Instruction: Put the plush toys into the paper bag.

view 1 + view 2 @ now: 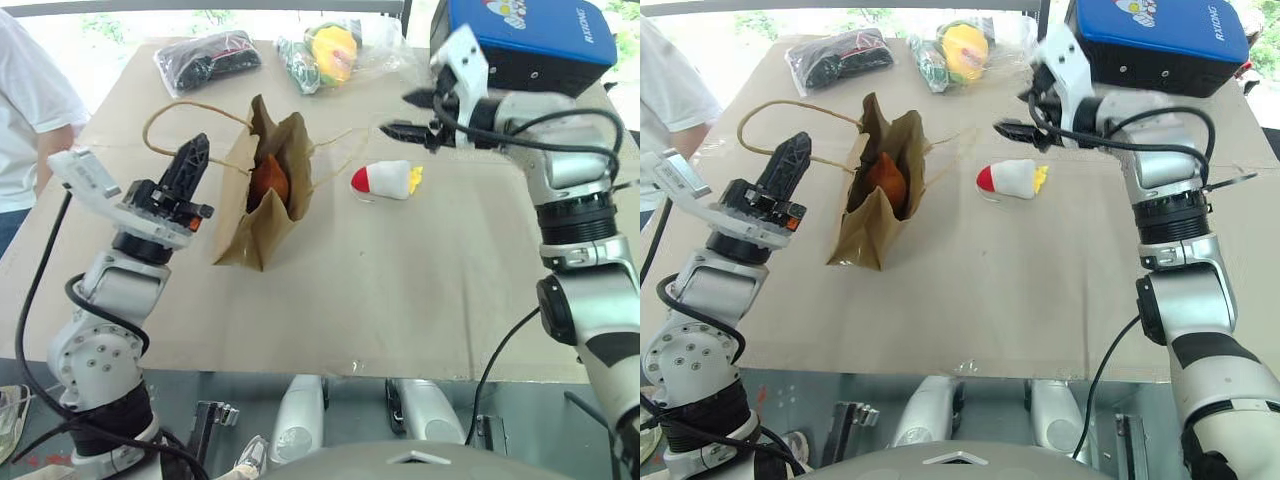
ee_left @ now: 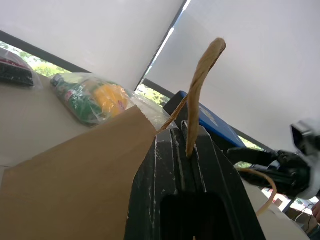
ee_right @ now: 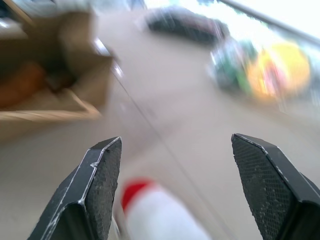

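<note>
The paper bag (image 1: 262, 195) stood open near the centre of the table (image 1: 400, 300), with the brown bear head (image 1: 270, 180) inside it. The white plush toy (image 1: 388, 180) lay on the table at the bag's 3 o'clock, apart from it. The left gripper (image 1: 192, 160), at the bag's 9 o'clock, was clenched on a bag handle (image 2: 200, 85). The right gripper (image 1: 412, 114) hovered released above the white toy, at its 12 o'clock.
</note>
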